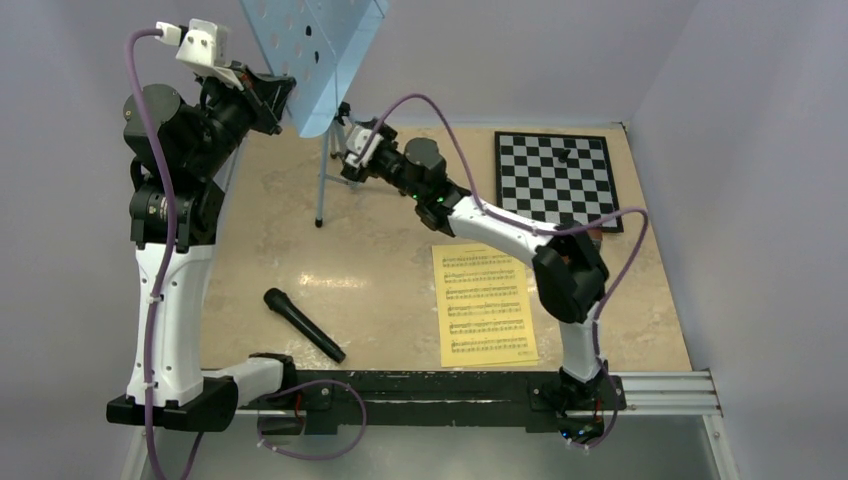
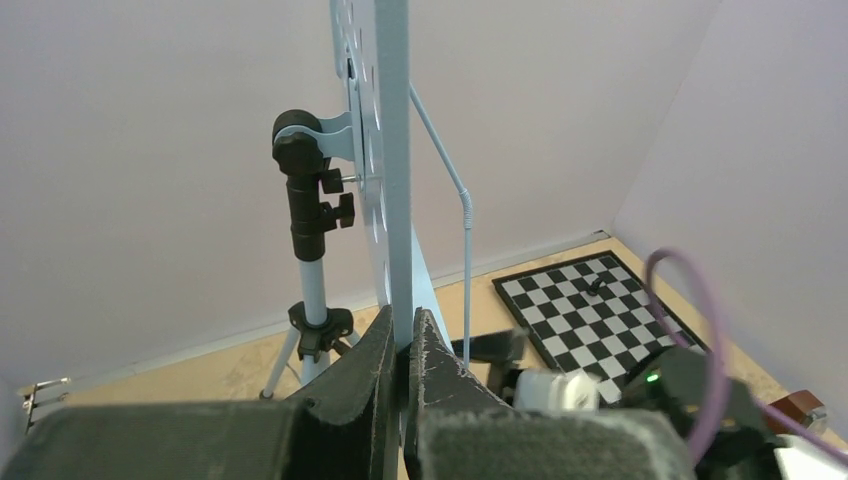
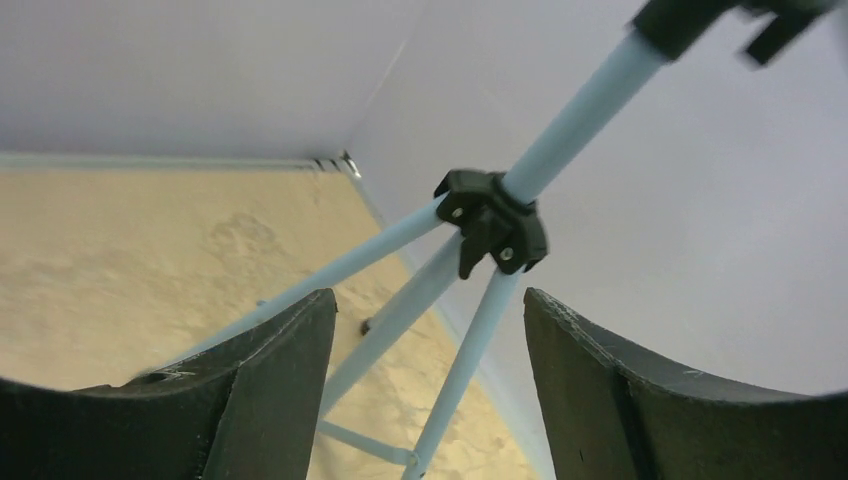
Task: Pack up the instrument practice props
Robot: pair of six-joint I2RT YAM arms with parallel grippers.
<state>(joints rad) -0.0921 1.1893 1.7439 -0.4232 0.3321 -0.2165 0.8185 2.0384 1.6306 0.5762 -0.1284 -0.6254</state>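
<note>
The light-blue tripod music stand (image 1: 322,190) stands at the back of the table, its perforated tray (image 1: 315,45) up high. My left gripper (image 1: 288,98) is shut on the tray's edge (image 2: 394,200); the tray's thin edge sits clamped between the jaws in the left wrist view. My right gripper (image 1: 345,150) is open right beside the stand's pole, with the tripod legs (image 3: 450,300) between its jaws, untouched. A yellow sheet-music page (image 1: 484,303) lies flat on the table at front right. The brown metronome is not clearly in view.
A black microphone (image 1: 303,324) lies at front left of the table. The black-and-white chessboard (image 1: 556,178) lies at the back right with a small dark piece on it. Walls close in the back and both sides.
</note>
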